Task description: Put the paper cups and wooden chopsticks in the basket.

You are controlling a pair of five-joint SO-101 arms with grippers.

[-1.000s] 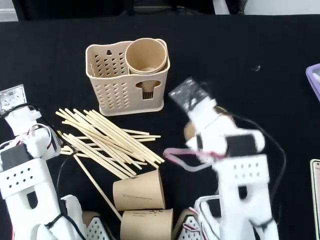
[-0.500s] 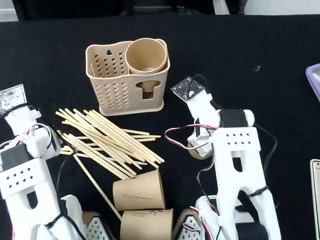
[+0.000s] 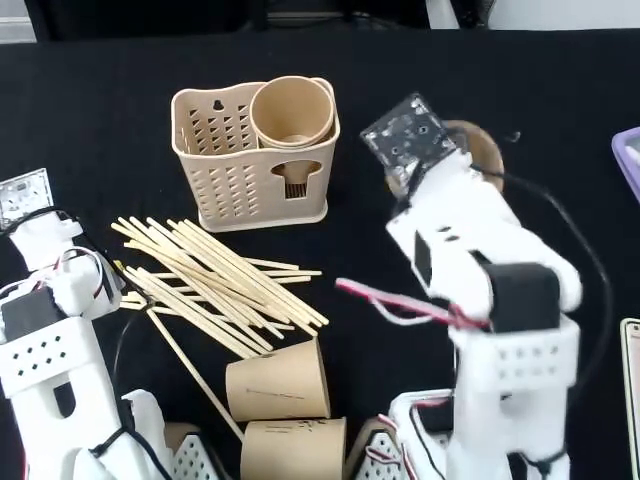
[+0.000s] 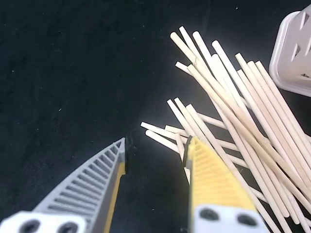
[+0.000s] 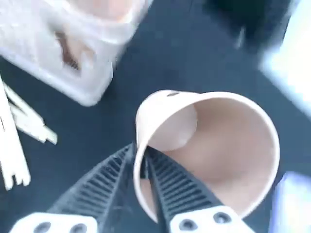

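Pinching a paper cup (image 5: 218, 145) rim with my right gripper (image 5: 140, 156) beside the basket (image 3: 238, 188), I see my left gripper (image 4: 155, 151) open.

Basket (image 3: 225, 175) left compartment open, right one taken by a cup (image 3: 292, 112) — chopsticks (image 3: 210, 280) strewn in front

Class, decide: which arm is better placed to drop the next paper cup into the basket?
Right. The right gripper is shut on a paper cup near the basket; the left gripper is open by the chopsticks, holding nothing.
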